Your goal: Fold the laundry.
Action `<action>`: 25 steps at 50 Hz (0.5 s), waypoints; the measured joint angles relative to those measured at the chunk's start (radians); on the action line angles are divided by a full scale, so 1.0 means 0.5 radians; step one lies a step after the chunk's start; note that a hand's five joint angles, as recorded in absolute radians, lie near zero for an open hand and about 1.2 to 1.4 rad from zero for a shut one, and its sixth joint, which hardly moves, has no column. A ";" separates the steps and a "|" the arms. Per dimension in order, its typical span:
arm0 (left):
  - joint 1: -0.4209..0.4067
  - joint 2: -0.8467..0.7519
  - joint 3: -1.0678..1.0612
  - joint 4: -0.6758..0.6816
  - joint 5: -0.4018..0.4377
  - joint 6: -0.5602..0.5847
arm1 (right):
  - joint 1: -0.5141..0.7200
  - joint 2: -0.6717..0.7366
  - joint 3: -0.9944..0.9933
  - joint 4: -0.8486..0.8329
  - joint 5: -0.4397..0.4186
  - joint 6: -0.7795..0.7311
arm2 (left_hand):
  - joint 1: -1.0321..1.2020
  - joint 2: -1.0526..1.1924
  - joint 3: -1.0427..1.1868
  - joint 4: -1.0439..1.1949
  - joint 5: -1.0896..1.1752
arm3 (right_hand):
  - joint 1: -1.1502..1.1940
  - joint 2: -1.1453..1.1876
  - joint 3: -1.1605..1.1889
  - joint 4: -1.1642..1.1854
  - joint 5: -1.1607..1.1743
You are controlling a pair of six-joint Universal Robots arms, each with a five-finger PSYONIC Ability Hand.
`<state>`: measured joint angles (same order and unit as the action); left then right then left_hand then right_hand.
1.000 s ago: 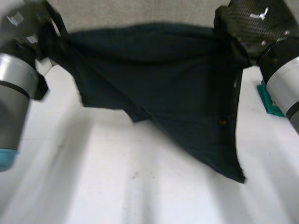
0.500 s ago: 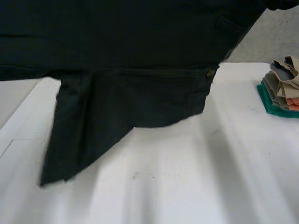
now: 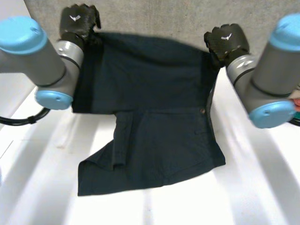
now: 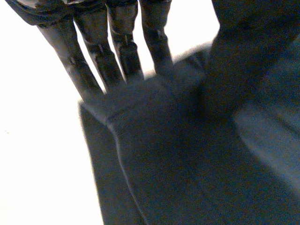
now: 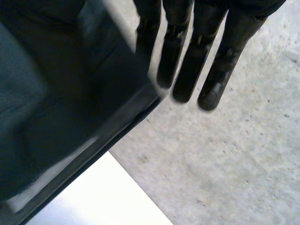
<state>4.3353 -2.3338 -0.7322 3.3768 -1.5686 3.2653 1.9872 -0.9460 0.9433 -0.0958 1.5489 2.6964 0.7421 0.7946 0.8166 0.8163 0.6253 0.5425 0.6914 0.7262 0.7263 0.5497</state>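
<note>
- White table (image 3: 262, 187), grey backdrop; dark garment (image 3: 154, 117) spread at centre, loose end toward 6 o'clock.
- Left hand (image 3: 79, 21): straight fingers and thumb pinch its 11 o'clock corner.
- Right hand (image 3: 227, 40): pinches the 1 o'clock corner likewise.
- Cloth judged soft, limp and light; corners offer the best hold.

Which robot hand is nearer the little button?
The right hand: the button is on the shorts' edge near it; the left hand is far across.
</note>
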 measured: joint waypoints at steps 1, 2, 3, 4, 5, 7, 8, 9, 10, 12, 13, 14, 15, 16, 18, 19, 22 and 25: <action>-0.001 -0.035 0.032 0.006 0.000 0.006 | 0.001 0.036 -0.017 -0.034 0.017 -0.009 | 0.000 0.000 0.000 0.000 0.000 | 0.000 0.000 0.000 0.000 0.000; -0.002 -0.099 0.093 0.020 -0.002 0.015 | 0.003 0.101 -0.047 -0.105 0.050 -0.026 | -0.506 -0.457 -0.446 -0.460 -0.457 | -0.331 -0.358 -0.355 -0.353 -0.353; -0.004 -0.172 0.167 0.042 -0.006 0.023 | 0.006 0.174 -0.078 -0.202 0.091 -0.046 | -0.922 -0.841 -0.867 -0.890 -0.880 | -0.510 -0.586 -0.620 -0.615 -0.615; -0.005 -0.204 0.201 0.054 -0.009 0.026 | 0.007 0.198 -0.088 -0.239 0.106 -0.052 | -0.922 -0.841 -0.867 -0.890 -0.880 | -0.510 -0.586 -0.620 -0.615 -0.615; -0.007 -0.236 0.236 0.069 -0.013 0.028 | 0.008 0.254 -0.108 -0.338 0.142 -0.067 | -1.098 -1.120 -1.145 -1.164 -1.121 | -0.680 -0.934 -1.012 -0.973 -0.957; -0.014 -0.263 0.269 0.095 -0.021 0.029 | 0.011 0.298 -0.118 -0.449 0.178 -0.081 | -1.100 -1.177 -1.209 -1.226 -1.154 | -0.680 -0.936 -1.018 -0.973 -0.965; -0.017 -0.260 0.268 0.101 -0.023 0.029 | 0.011 0.305 -0.115 -0.482 0.187 -0.085 | -1.100 -1.178 -1.209 -1.226 -1.154 | -0.680 -0.936 -1.018 -0.973 -0.965; -0.024 -0.236 0.242 0.110 -0.026 0.029 | 0.012 0.299 -0.098 -0.528 0.196 -0.089 | -1.100 -1.178 -1.209 -1.226 -1.154 | -0.680 -0.936 -1.018 -0.973 -0.965; -0.029 -0.206 0.208 0.114 -0.027 0.029 | 0.012 0.284 -0.079 -0.545 0.197 -0.090 | -1.100 -1.178 -1.209 -1.226 -1.154 | -0.680 -0.936 -1.018 -0.973 -0.965; -0.037 -0.116 0.093 0.117 -0.026 0.029 | 0.012 0.227 -0.018 -0.548 0.185 -0.089 | -1.100 -1.178 -1.209 -1.226 -1.154 | -0.680 -0.935 -1.018 -0.973 -0.965; -0.040 -0.054 0.011 0.117 -0.024 0.029 | 0.012 0.179 0.030 -0.538 0.172 -0.088 | -1.100 -1.178 -1.209 -1.226 -1.154 | -0.680 -0.936 -1.018 -0.973 -0.965; -0.043 -0.003 -0.060 0.116 -0.022 0.030 | 0.012 0.145 0.067 -0.524 0.158 -0.087 | -1.100 -1.178 -1.209 -1.226 -1.154 | -0.680 -0.935 -1.018 -0.973 -0.965; -0.046 0.050 -0.137 0.115 -0.020 0.030 | 0.012 0.102 0.113 -0.505 0.138 -0.087 | -1.100 -1.178 -1.209 -1.226 -1.154 | -0.680 -0.936 -1.018 -0.973 -0.965; -0.046 0.050 -0.137 0.115 -0.020 0.030 | 0.012 0.102 0.113 -0.505 0.138 -0.087 | -1.100 -1.178 -1.209 -1.226 -1.154 | -0.680 -0.936 -1.018 -0.973 -0.965; -0.069 0.264 -0.476 0.106 -0.010 0.033 | 0.008 -0.076 0.327 -0.392 0.033 -0.085 | -1.100 -1.178 -1.209 -1.226 -1.154 | -0.680 -0.936 -1.018 -0.973 -0.965; -0.079 0.313 -0.557 0.103 -0.008 0.033 | 0.006 -0.110 0.371 -0.366 0.009 -0.085 | -1.100 -1.181 -1.209 -1.226 -1.154 | -0.680 -0.936 -1.018 -0.973 -0.965; -0.124 0.471 -0.835 0.089 -0.003 0.036 | -0.004 -0.238 0.561 -0.250 -0.082 -0.081 | -1.100 -1.181 -1.209 -1.226 -1.154 | -0.680 -0.935 -1.018 -0.973 -0.965; -0.205 0.626 -1.154 0.058 -0.002 0.037 | -0.015 -0.361 0.785 -0.111 -0.158 -0.077 | -1.100 -1.181 -1.209 -1.226 -1.154 | -0.680 -0.935 -1.018 -0.973 -0.965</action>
<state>4.2326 -2.0207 -1.3092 3.4060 -1.5695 3.2841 1.9795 -1.1266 1.3359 -0.1514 1.4700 2.6580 0.1922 0.2043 0.2124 0.2032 0.0483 0.2025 0.2241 0.2171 0.2399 0.0674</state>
